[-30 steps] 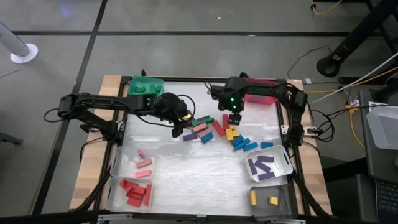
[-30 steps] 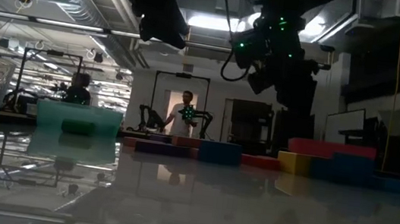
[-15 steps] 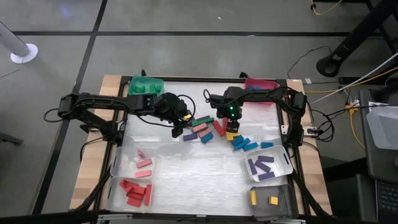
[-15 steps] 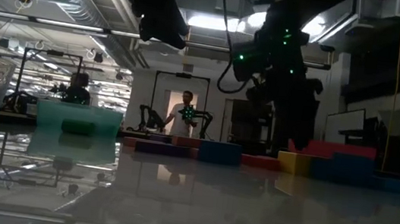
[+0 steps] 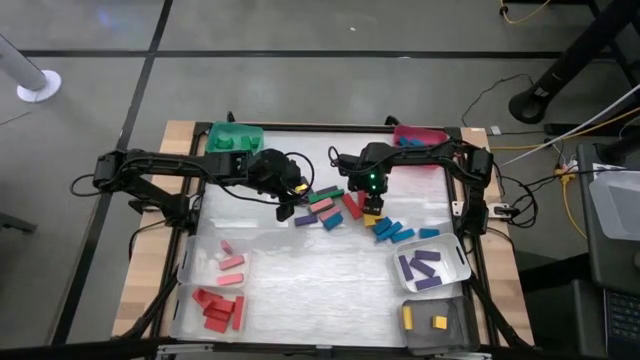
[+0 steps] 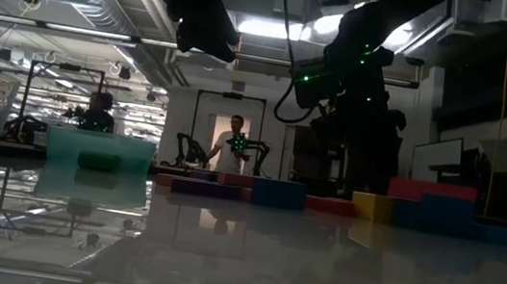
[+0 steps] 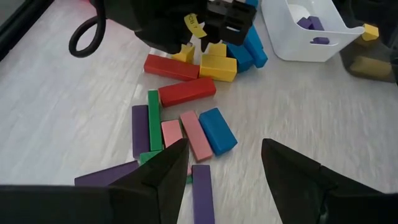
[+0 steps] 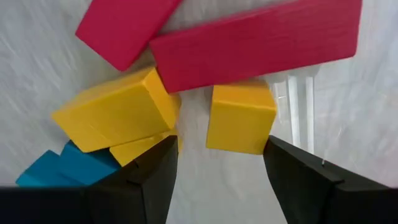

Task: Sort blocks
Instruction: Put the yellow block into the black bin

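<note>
The blocks (image 5: 340, 206) lie in a loose pile at mid-table: red, pink, green, purple, blue and yellow bars. My right gripper (image 5: 371, 206) points down over the pile's yellow blocks, open. In its wrist view a small yellow cube (image 8: 241, 118) lies on the table between its fingertips (image 8: 217, 155), and I see no touch. A bigger yellow block (image 8: 118, 115) and two red bars (image 8: 255, 46) lie beside it. My left gripper (image 5: 298, 190) hangs open above the pile's left end, over a pink bar (image 7: 196, 134) and a blue block (image 7: 217, 130).
A green bin (image 5: 235, 136) and a red bin (image 5: 420, 134) stand at the far edge. Near left are a clear bin (image 5: 215, 262) with pink blocks and another with red blocks (image 5: 220, 310). Near right are a white bin (image 5: 430, 266) with purple blocks and a grey bin (image 5: 435, 320) with yellow ones.
My right gripper has come down from above the pile's right end to just over the yellow blocks, shifting a little toward the table's near edge; it stays open. The blocks have not moved.
</note>
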Robot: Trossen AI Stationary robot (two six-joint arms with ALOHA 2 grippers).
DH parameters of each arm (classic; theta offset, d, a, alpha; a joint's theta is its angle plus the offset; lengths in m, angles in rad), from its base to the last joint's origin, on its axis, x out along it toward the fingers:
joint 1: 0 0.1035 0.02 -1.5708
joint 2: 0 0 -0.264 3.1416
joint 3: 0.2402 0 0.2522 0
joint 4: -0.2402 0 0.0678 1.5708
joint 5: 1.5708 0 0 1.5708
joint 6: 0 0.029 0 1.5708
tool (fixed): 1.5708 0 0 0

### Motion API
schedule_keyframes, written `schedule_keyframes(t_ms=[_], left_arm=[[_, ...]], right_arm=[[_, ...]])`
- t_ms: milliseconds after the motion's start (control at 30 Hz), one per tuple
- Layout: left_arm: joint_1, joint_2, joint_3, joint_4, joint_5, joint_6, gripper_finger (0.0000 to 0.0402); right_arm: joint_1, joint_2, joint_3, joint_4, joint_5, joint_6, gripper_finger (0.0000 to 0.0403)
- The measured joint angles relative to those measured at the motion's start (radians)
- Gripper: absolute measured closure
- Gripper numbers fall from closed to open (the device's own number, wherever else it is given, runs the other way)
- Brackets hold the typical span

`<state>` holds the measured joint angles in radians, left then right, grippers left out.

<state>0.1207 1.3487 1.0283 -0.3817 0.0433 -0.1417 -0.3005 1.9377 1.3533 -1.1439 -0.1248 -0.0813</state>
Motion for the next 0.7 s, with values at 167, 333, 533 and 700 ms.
schedule_keyframes(t_ms=[167,333,533,700], left_arm=[[0.0,0.0,0.0,0.0,0.0,0.0,0.0211],[0.0,0.0,0.0,0.0,0.0,0.0,0.0211],[0.0,0.0,0.0,0.0,0.0,0.0,0.0211],[0.0,0.0,0.0,0.0,0.0,0.0,0.0211]], right_arm=[[0.007,0.0,0.0,0.05,0.007,-0.001,0.0168],[0.007,0.0,0.0,0.085,0.031,0.012,0.0169],[0.006,0.0,-0.018,0.079,0.083,0.024,0.0193],[0.005,0.001,-0.075,0.114,0.05,0.025,0.0247]])
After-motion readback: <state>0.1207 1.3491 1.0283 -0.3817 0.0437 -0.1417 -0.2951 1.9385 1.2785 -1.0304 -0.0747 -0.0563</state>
